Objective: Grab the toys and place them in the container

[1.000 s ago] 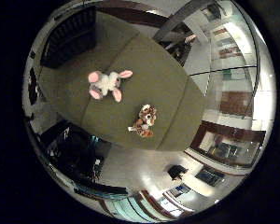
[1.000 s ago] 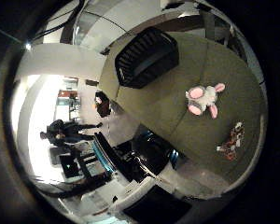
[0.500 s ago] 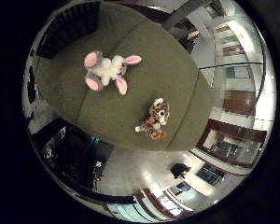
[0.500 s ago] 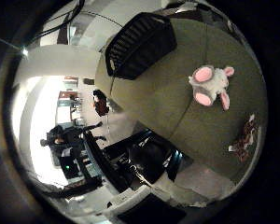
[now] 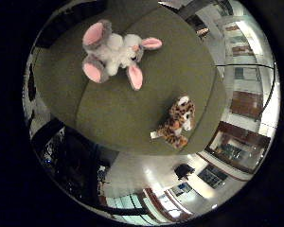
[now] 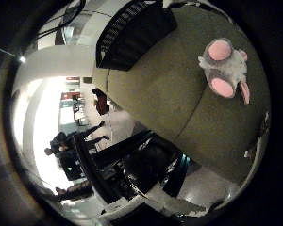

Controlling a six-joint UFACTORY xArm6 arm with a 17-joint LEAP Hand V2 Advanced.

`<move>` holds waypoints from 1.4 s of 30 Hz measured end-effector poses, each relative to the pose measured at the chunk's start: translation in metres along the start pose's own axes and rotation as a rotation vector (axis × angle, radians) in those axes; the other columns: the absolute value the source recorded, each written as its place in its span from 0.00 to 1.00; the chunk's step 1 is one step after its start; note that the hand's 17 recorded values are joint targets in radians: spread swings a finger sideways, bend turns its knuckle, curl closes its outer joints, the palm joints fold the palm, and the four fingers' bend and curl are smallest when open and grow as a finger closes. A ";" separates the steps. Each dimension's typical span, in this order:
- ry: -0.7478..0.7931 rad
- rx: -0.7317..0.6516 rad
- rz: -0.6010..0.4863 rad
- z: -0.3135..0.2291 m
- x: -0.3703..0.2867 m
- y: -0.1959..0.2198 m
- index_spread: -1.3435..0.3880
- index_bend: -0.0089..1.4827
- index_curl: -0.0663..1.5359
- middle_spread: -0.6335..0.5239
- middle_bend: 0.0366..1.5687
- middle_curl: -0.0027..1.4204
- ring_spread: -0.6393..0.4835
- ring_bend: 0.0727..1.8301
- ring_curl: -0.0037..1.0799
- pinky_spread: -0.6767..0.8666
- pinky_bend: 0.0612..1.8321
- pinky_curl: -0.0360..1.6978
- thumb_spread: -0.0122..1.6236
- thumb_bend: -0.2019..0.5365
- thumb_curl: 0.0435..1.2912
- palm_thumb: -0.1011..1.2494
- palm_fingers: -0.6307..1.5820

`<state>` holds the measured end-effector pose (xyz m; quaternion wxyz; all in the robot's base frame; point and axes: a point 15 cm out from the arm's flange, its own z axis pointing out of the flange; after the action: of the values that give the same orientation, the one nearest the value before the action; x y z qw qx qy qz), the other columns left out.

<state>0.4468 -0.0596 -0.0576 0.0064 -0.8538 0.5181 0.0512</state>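
Olive cloth covers the table [image 5: 132, 113] I'm hovering over. Far end, the black slatted container [image 6: 132, 30] waits. Both toys lie loose on the cloth: rabbit [image 5: 116, 52], then leopard [image 5: 177, 123] near the edge. Hand's fingers unseen; can't tell.

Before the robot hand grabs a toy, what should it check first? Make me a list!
1. Toys on the table: ok. The white plush bunny with pink ears and feet and the spotted orange plush leopard both lie on the olive green table.
2. Toys apart, so one can be grabbed alone: ok, bare tabletop lies between them.
3. Container in sight: ok. The black slatted crate sits at the table's far end.
4. Leopard safely on the table: not ok, it lies near the edge.
5. Hand ready to grasp: cannot tell, none of it shows.
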 end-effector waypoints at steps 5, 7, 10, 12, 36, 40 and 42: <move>0.013 0.016 0.005 0.011 0.020 -0.021 0.57 0.12 0.23 0.57 0.10 0.22 0.71 0.12 0.25 0.63 0.28 0.09 0.63 0.24 0.19 0.35 0.29; 0.019 0.023 0.009 0.012 0.029 -0.026 0.57 0.12 0.23 0.57 0.10 0.22 0.71 0.12 0.25 0.63 0.27 0.10 0.63 0.24 0.19 0.35 0.29; 0.026 0.031 0.017 0.015 0.040 -0.032 0.57 0.12 0.23 0.57 0.10 0.22 0.71 0.12 0.25 0.63 0.27 0.10 0.63 0.24 0.19 0.35 0.29; 0.029 0.036 0.016 0.017 0.045 -0.037 0.57 0.12 0.23 0.57 0.10 0.22 0.71 0.12 0.25 0.63 0.26 0.10 0.63 0.24 0.19 0.36 0.30; 0.030 -0.023 -0.036 0.079 0.073 -0.053 0.56 0.12 0.23 0.56 0.10 0.22 0.71 0.11 0.25 0.65 0.24 0.09 0.62 0.24 0.19 0.35 0.34; 0.031 -0.046 -0.047 0.088 0.070 -0.047 0.56 0.12 0.23 0.55 0.10 0.22 0.70 0.11 0.25 0.65 0.23 0.09 0.62 0.24 0.19 0.36 0.37; 0.034 -0.063 -0.051 0.095 0.069 -0.043 0.56 0.13 0.24 0.55 0.10 0.22 0.69 0.12 0.25 0.65 0.23 0.08 0.62 0.24 0.19 0.36 0.39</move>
<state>0.5093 -0.0947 -0.1600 -0.0281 -0.8672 0.4943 0.0528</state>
